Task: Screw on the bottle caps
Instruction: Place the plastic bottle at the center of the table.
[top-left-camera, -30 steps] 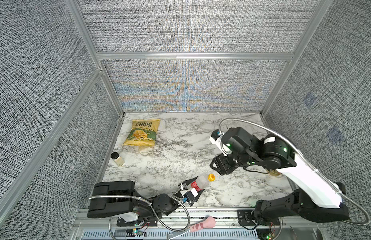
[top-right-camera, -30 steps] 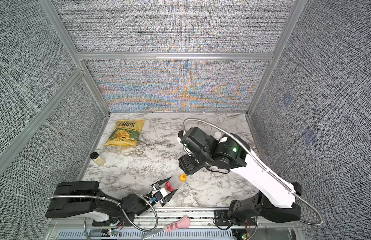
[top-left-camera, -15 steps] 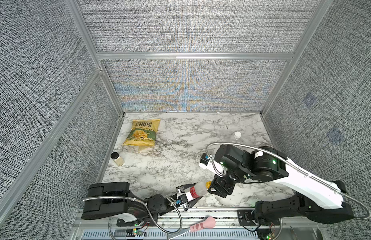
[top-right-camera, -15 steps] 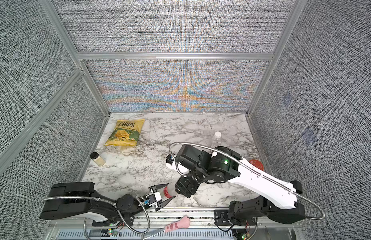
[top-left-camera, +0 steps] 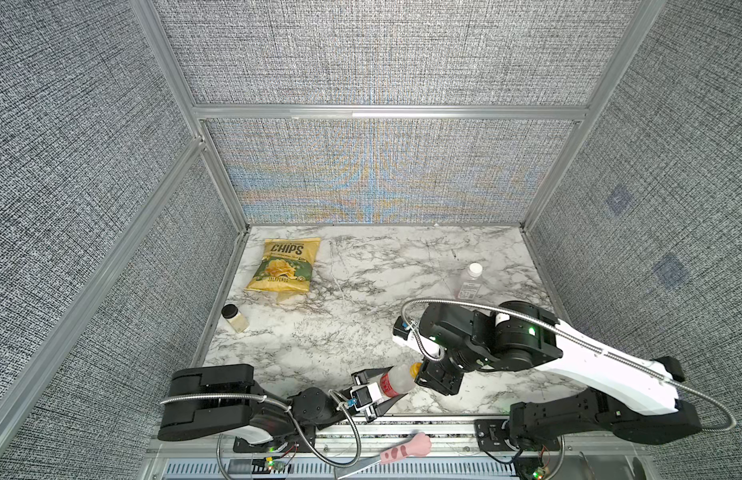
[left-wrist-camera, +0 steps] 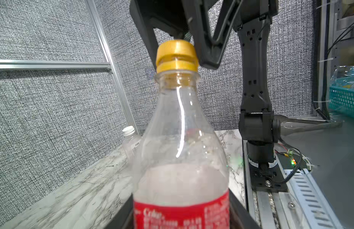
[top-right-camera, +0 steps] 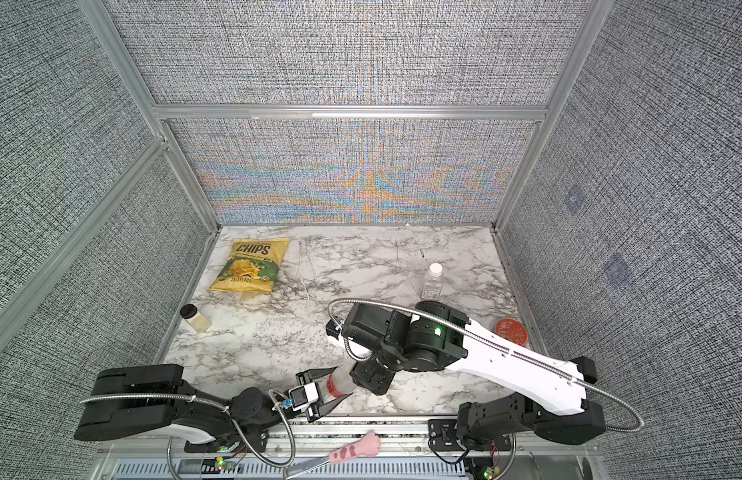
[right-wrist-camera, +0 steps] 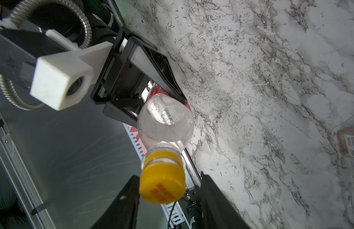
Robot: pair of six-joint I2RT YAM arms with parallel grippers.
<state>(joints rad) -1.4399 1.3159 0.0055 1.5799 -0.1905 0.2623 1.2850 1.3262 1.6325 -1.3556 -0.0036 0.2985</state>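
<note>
Bottle w/ red label (top-left-camera: 396, 380) is at the front edge of the marble surface (top-left-camera: 361, 316), approx mid-width. It is gripped low on its body by the left fingers (top-left-camera: 377, 371), which are closed partway, one finger each side of the label band, both pressed vs the plastic in the right wrist view. Can't tell if its base rests on the surface or hangs just clear. Orange-yellow cap (top-left-camera: 415, 368) is on the neck. Left wrist view shows a thin gap btwn the cap and the ring under it, so it's seated, but how tight I can't tell. Right fingers (top-left-camera: 426, 375) hang over it from above and straddle the cap, part-open. In the right wrist view one finger touches the cap's side and the other stands just off it w/ a sliver of space, so no firm clamp is visible. Bottle is clear, w/ whitish fog inside the lower half. Second bottle, the short squarish pink-tinted one (top-left-camera: 468, 286), stands upright at the right-rear of the surface, well apart from both arms' fingers. Its white cap (top-left-camera: 475, 269) is already on top, tightness unknown. Non-task stuff: yellow chips bag (top-left-camera: 284, 266) lies flat at rear left, and a small jar w/ black lid (top-left-camera: 235, 320) is near the left edge. Round red tin lid (top-right-camera: 511, 331) is by the right edge beside the right arm, seen in a top view. Pink-handled tool (top-left-camera: 404, 446) lies on the rail in front, off the surface.
</note>
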